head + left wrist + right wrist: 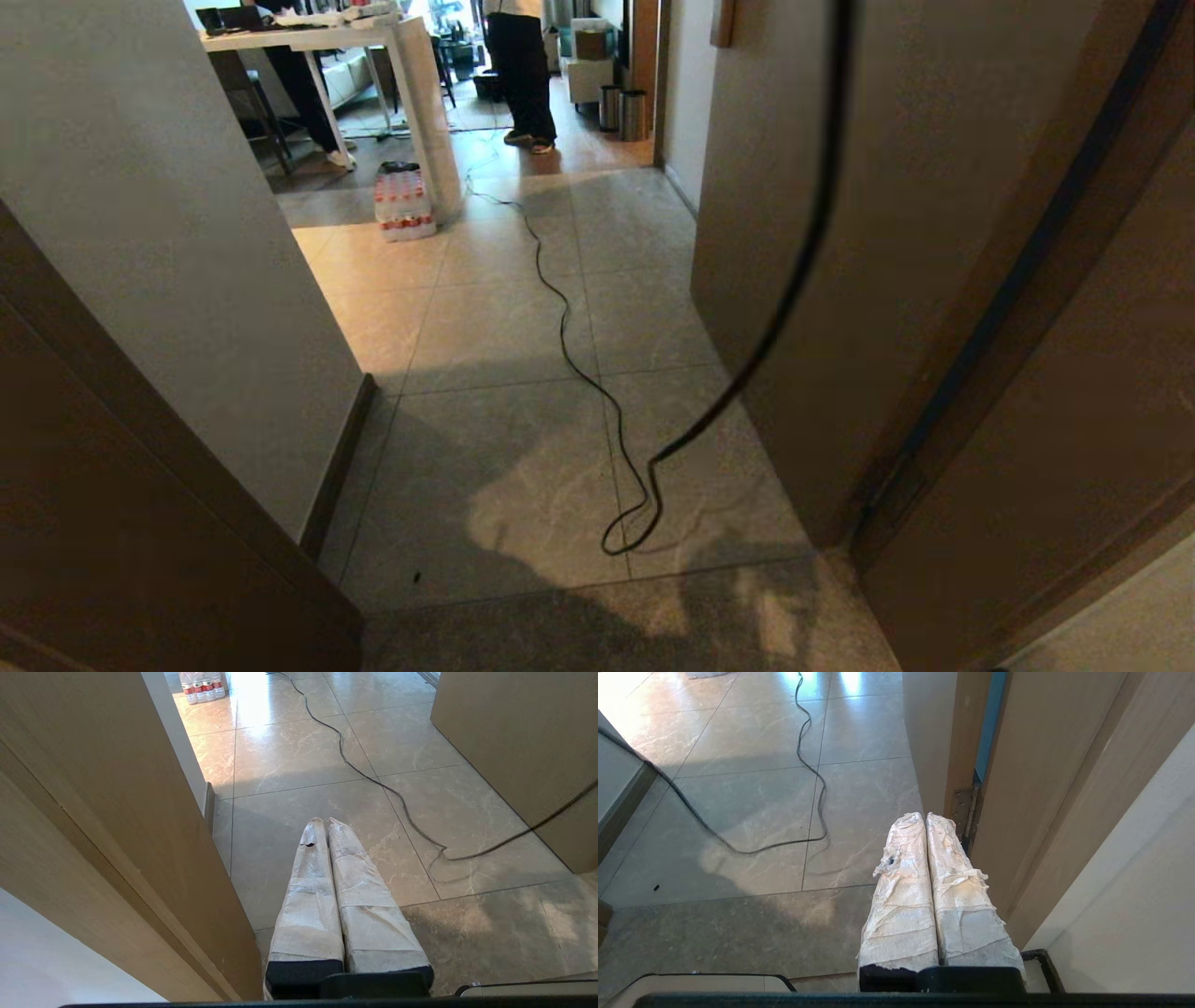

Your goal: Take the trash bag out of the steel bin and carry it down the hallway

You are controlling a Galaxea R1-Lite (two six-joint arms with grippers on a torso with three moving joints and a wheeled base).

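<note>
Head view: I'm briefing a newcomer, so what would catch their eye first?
A long black cable snakes down the middle of the tiled hallway toward the lit room beyond. There a pack of water bottles sits by a white table, and two steel bins stand at the far right near a standing person.

I see the hallway (pixel 523 308) tiles with a black cable (pixel 569 355) snaking toward twelve o'clock, two steel bins (pixel 624 112) at one o'clock.
</note>
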